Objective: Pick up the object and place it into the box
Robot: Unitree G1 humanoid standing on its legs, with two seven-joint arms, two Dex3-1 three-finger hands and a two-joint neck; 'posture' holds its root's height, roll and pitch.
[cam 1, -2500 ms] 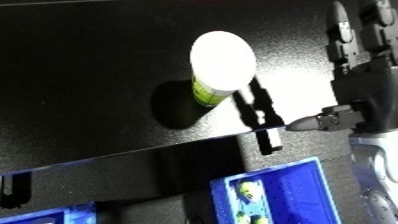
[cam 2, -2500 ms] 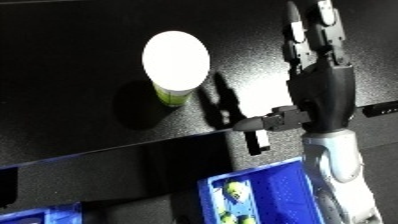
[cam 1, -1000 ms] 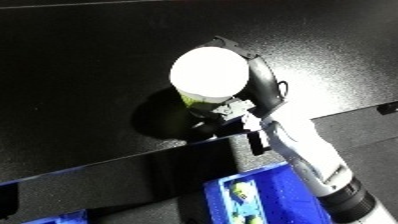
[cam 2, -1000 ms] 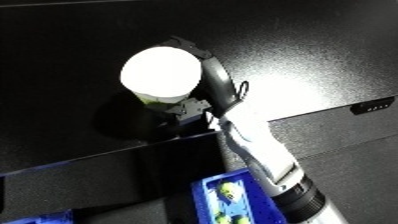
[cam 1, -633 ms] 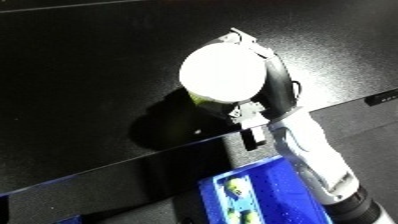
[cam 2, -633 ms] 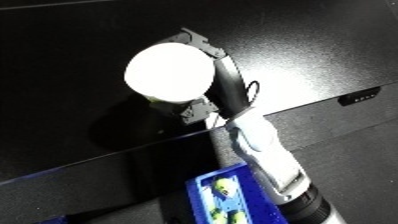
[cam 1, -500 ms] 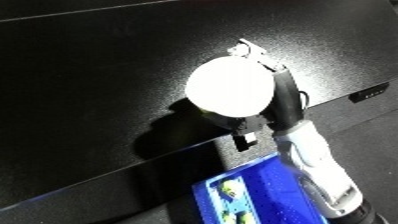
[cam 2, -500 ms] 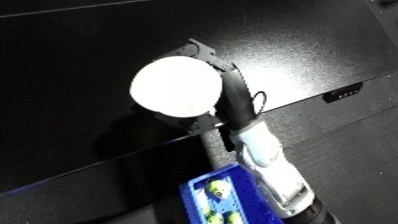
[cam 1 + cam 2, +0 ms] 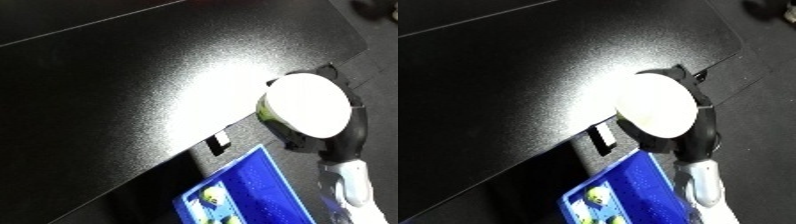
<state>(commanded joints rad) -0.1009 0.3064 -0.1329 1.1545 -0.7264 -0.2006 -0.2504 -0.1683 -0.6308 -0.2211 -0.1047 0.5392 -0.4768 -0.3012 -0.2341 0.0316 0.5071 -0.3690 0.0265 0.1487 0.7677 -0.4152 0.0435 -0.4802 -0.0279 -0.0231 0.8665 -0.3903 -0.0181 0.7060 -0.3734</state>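
The black bench [image 9: 133, 75] fills most of both views, tilted, with a bright patch of glare near its front edge. Below that edge sits the blue bin [image 9: 253, 192], with a few small yellow-green things [image 9: 211, 197] lying in its near corner. The cup [image 9: 656, 112], seen from above as a wide white disc with a sliver of yellow-green side showing at its left, is held in the air at the bench's front edge, partly over the floor beside the bin and just above the bin's far corner. The right robot hand [image 9: 704, 127] is wrapped around the cup, its black fingers curled along the cup's right side and under it, with the white forearm [image 9: 700, 187] running down beside the bin. The left robot hand shows in neither view
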